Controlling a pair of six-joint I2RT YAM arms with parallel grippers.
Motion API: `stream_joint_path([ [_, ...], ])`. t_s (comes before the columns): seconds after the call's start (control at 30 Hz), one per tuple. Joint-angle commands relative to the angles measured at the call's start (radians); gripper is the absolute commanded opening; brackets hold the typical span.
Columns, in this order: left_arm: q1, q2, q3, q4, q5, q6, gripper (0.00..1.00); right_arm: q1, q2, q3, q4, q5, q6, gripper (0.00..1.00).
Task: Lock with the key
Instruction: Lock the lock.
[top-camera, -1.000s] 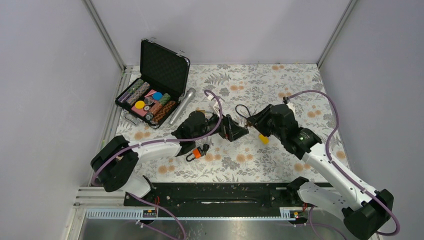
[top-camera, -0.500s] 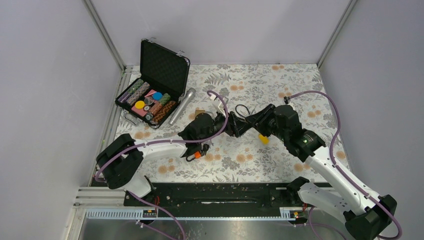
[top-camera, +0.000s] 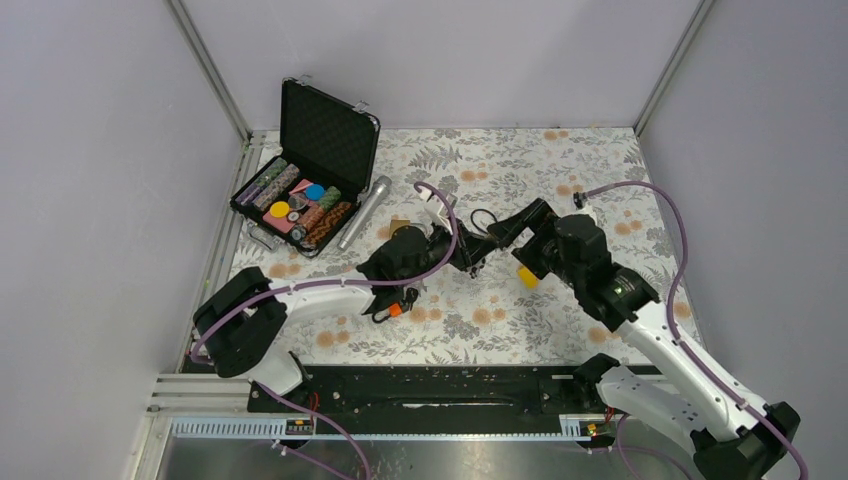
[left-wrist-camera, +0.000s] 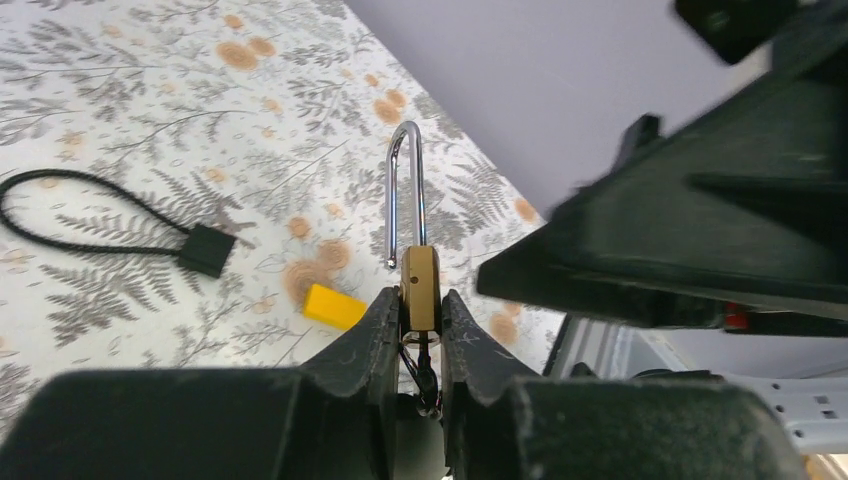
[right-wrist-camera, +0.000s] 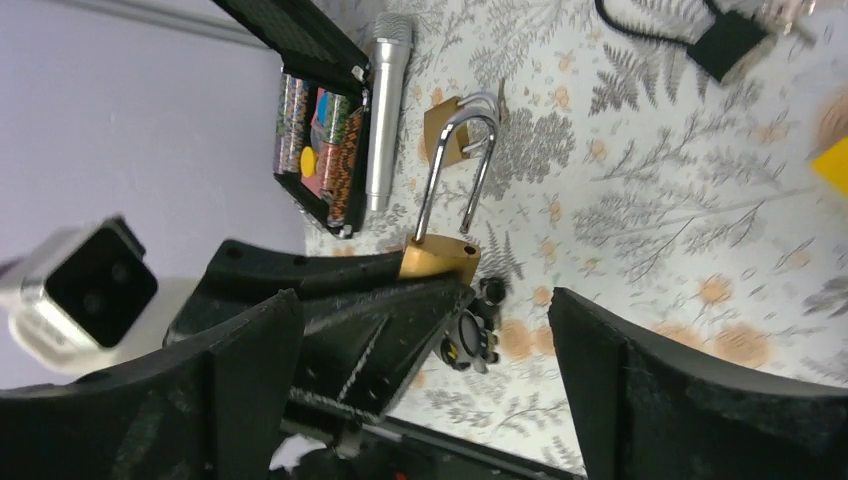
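A brass padlock (left-wrist-camera: 419, 288) with its silver shackle (left-wrist-camera: 403, 190) swung open stands pinched between the fingertips of my left gripper (left-wrist-camera: 419, 300), which is shut on its body. A key (right-wrist-camera: 470, 335) with a dark head hangs from the lock's underside, between the left fingers. My right gripper (right-wrist-camera: 425, 300) is open wide, its two fingers on either side of the left gripper's tip (top-camera: 488, 242) and the padlock (right-wrist-camera: 438, 258), touching neither. From above, the left gripper (top-camera: 468, 255) and the right gripper meet tip to tip over the middle of the table.
A second brass padlock (right-wrist-camera: 445, 132) lies beside a silver microphone (top-camera: 363, 212). An open case of poker chips (top-camera: 300, 190) sits far left. A black cable loop (left-wrist-camera: 100, 215) and a yellow block (top-camera: 526, 278) lie near the grippers. An orange-and-black clip (top-camera: 392, 308) lies by the left arm.
The two grippers came together. The left gripper went from open to shut on the padlock, and the right gripper opened wide and let go of it.
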Motion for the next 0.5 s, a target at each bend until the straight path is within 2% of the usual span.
stream_joint_path([
  [0.0,0.024,-0.092,0.025,-0.043,-0.012,0.085,0.0,-0.002,-0.068,-0.019,0.068,0.026,-0.246,1.0],
  [0.07,0.053,-0.13,0.034,-0.094,0.106,0.134,0.0,-0.017,-0.096,-0.024,0.07,-0.004,-0.339,0.99],
  [0.13,0.088,-0.177,0.076,-0.248,0.279,0.191,0.0,-0.037,-0.126,-0.016,0.071,-0.071,-0.429,1.0],
  [0.3,0.146,-0.254,0.221,-0.639,0.466,0.362,0.0,-0.06,-0.153,0.033,0.086,-0.295,-0.648,0.96],
  [0.47,0.172,-0.281,0.292,-0.811,0.64,0.458,0.0,-0.061,-0.16,0.08,0.083,-0.45,-0.8,0.99],
])
